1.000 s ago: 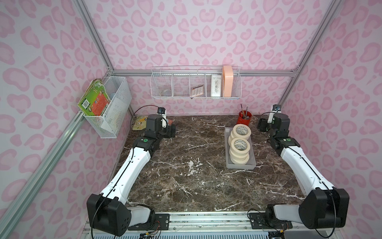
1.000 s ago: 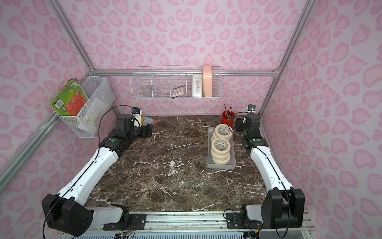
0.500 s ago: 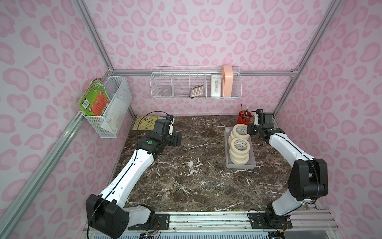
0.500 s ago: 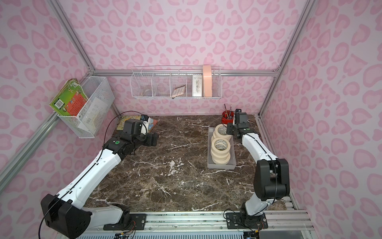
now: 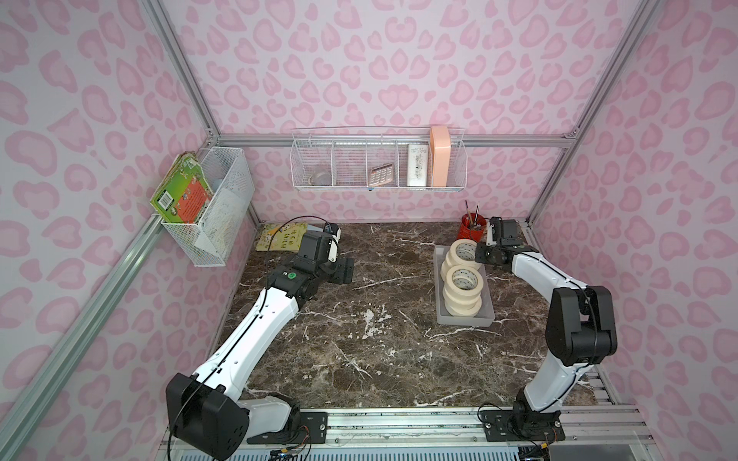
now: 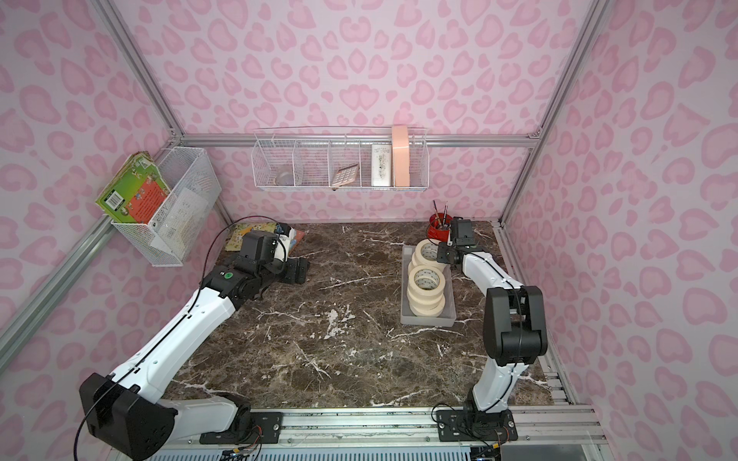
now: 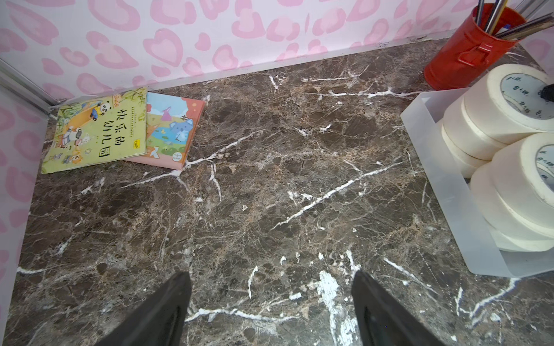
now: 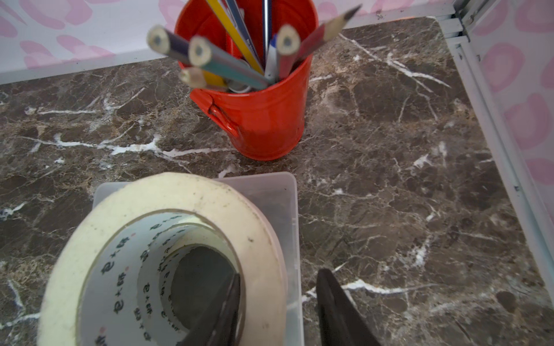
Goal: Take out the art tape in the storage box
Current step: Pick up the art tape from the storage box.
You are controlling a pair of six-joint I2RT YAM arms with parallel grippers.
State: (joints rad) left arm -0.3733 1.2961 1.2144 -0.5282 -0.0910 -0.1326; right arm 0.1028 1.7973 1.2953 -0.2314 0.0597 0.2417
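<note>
The art tape, cream rolls with white printed cores, stands in two stacks [image 5: 464, 252] [image 5: 463, 279] inside the translucent grey storage box [image 5: 465, 320] at the table's right. My right gripper [image 8: 279, 273] straddles the top roll [image 8: 186, 191] of the far stack. One finger is down inside the core. The other finger [image 8: 332, 299] hangs outside the box wall [image 8: 292, 227], with a gap to it. My left gripper [image 7: 270, 273] is open over bare marble left of centre, well away from the box [image 7: 443, 179], with nothing between its fingers.
A red pen cup [image 8: 257, 119] full of pencils stands just behind the box. Two picture books [image 7: 99, 131] lie in the back left corner. White wire baskets hang on the back wall [image 5: 377, 163] and the left wall [image 5: 211, 207].
My right arm swung in from the back right corner to the far stack, and its jaws have narrowed around the top roll's wall. My left gripper moved off the back left corner toward the middle.
</note>
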